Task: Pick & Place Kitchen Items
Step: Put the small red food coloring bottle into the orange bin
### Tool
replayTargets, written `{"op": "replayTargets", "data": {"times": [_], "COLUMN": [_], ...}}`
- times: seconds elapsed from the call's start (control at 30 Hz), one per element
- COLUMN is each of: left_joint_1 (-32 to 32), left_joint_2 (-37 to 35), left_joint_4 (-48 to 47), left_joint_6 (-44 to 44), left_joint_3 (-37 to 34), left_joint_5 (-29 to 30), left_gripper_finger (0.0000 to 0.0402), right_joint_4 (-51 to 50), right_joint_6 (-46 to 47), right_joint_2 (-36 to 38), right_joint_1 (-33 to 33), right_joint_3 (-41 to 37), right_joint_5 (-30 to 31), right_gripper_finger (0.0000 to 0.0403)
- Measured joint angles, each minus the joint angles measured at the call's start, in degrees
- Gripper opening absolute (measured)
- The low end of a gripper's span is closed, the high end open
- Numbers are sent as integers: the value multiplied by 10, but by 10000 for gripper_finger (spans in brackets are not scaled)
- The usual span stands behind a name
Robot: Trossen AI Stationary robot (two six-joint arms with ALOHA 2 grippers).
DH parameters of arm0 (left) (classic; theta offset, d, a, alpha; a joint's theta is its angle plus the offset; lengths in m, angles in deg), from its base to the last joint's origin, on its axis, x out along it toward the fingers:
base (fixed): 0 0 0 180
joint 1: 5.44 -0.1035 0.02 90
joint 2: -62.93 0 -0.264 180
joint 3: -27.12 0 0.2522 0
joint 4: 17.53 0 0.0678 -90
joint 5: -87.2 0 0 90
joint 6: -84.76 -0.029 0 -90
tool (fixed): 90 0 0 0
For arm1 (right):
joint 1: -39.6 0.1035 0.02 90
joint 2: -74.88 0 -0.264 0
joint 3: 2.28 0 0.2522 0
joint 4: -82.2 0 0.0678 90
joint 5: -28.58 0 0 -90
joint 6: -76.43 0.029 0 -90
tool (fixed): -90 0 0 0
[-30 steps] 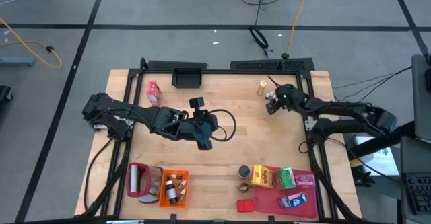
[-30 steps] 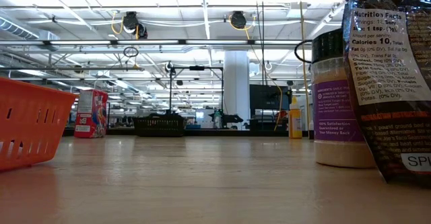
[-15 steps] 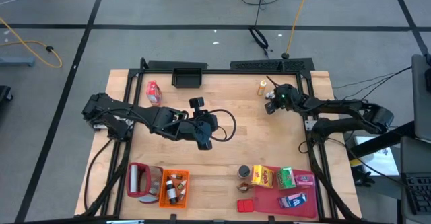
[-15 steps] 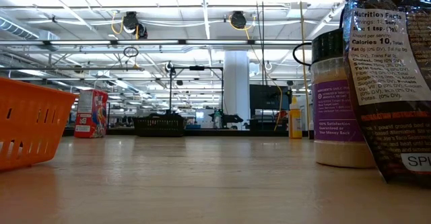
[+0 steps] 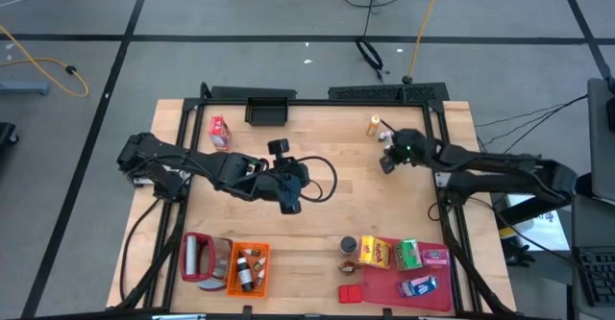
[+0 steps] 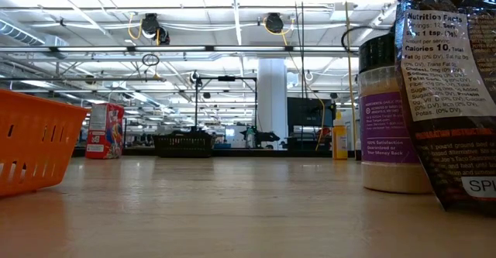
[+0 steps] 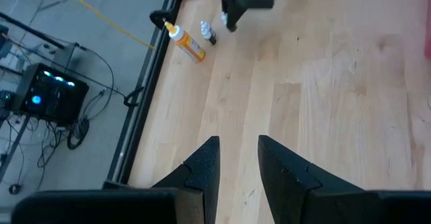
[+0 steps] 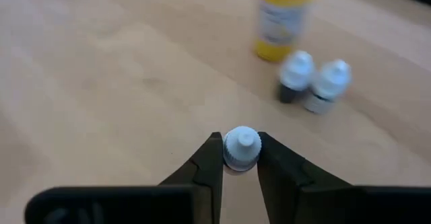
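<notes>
My right gripper (image 8: 234, 158) pinches a white-capped bottle (image 8: 240, 147) at the desk's (image 5: 327, 128) one o'clock; left gripper (image 7: 237, 158) hangs narrowly parted, empty.

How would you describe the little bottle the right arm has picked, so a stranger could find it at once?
Start at the table's far right corner, where an orange bottle stands. Beside it, the right tool is shut on a small white-capped bottle. Two similar bottles stand free nearby; only this one sits between dark fingers.
</notes>
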State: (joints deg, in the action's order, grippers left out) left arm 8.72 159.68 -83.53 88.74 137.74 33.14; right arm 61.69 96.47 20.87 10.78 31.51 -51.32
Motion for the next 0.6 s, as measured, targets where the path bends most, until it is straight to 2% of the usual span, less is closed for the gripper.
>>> {"op": "replayTargets", "data": {"times": [0.13,0.3,0.47,0.6], "left_joint_1": [0,0,0,0], "left_joint_2": [0,0,0,0], "left_joint_4": [-14,-13,3,67], "left_joint_6": [23,38,48,24], "left_joint_3": [0,0,0,-18], "left_joint_5": [0,-1,-5,-43], "left_gripper_finger": [104,104,104,104], "right_joint_4": [1,53,161,251], "right_joint_6": [32,66,58,35], "right_joint_2": [68,122,128,116], "right_joint_1": [65,160,263,332], "right_joint_3": [0,0,0,0], "right_joint_5": [-15,-15,-15,-11], "right_gripper_finger": [58,58,58,58]}}
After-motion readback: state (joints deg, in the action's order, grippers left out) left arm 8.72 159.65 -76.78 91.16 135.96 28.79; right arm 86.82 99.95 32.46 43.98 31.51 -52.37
